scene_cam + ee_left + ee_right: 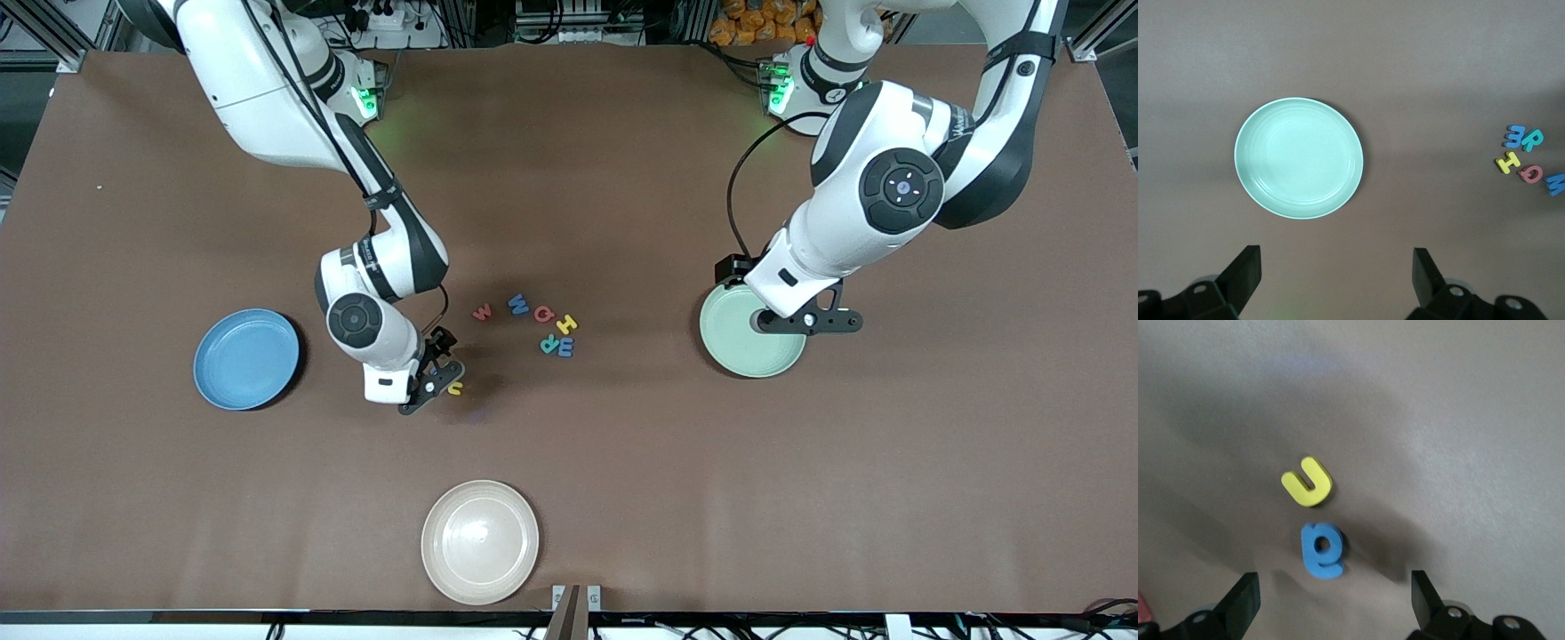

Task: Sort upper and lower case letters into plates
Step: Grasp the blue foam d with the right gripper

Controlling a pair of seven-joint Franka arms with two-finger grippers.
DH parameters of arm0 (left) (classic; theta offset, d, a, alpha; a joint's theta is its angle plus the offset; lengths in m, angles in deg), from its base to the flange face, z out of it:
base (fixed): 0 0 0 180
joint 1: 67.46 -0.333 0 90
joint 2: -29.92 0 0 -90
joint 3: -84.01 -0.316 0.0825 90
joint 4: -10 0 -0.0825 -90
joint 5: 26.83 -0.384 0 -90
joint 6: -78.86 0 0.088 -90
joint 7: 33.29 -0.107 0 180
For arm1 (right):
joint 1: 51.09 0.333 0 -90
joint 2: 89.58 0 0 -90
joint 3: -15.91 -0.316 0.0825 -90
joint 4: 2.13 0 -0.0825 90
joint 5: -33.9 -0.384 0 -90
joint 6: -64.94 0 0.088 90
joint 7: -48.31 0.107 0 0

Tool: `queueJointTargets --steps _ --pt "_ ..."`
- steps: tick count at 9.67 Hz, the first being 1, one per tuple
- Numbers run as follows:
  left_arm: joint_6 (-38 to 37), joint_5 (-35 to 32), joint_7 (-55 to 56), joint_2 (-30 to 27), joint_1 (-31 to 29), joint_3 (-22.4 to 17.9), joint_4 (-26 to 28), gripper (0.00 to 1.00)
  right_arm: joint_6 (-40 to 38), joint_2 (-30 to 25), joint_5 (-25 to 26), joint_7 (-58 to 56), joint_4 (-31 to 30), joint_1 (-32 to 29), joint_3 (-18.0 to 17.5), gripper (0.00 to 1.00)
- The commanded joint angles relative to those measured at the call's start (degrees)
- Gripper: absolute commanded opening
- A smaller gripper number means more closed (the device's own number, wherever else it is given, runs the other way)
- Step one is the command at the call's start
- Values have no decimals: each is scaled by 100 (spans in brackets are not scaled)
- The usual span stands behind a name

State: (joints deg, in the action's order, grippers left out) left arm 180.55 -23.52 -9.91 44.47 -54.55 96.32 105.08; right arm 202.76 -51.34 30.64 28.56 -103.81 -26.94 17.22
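You've got the right gripper (433,388) low over the table (622,462), between the blue plate (246,359) and the letter cluster. Fingers spread wide, nothing pinched. In the right wrist view two letters lie on the brown top just ahead of the open fingertips (1243,597): a yellow u (1307,481) and a blue letter w/ a round hole (1323,550), prob. an a or e, can't tell which. They sit just beside each other, not quite touching. In the front view you only see the yellow u (455,388) peeking out by the gripper; the blue one is hidden under it.

Left gripper (805,320) hangs over the mint green plate (751,342), toward the left arm's end of the table. Fingers also spread wide, empty. Left wrist view shows the green plate (1298,158) bare inside.

Rest of the letters sit mid-table, btwn the two arms: red w (483,312), blue W (518,305), red Q-like piece (543,314), yellow H (566,324), teal R (549,343), blue E (565,348). R and E touch or nearly so.

Blue plate sits toward the right arm's end, nothing in it. Cream-white plate (480,542) is nearest the front camera, also bare.
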Motion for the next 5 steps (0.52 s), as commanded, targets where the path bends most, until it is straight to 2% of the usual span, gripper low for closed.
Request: queueJointTargets --steps 1,5 --pt "8 -129 -140 -23 -9 8 -33 100 315 7 79 -81 -133 37 -17 100" --pt "26 -129 -184 3 -9 8 -33 100 527 122 79 -72 -107 37 -17 100"
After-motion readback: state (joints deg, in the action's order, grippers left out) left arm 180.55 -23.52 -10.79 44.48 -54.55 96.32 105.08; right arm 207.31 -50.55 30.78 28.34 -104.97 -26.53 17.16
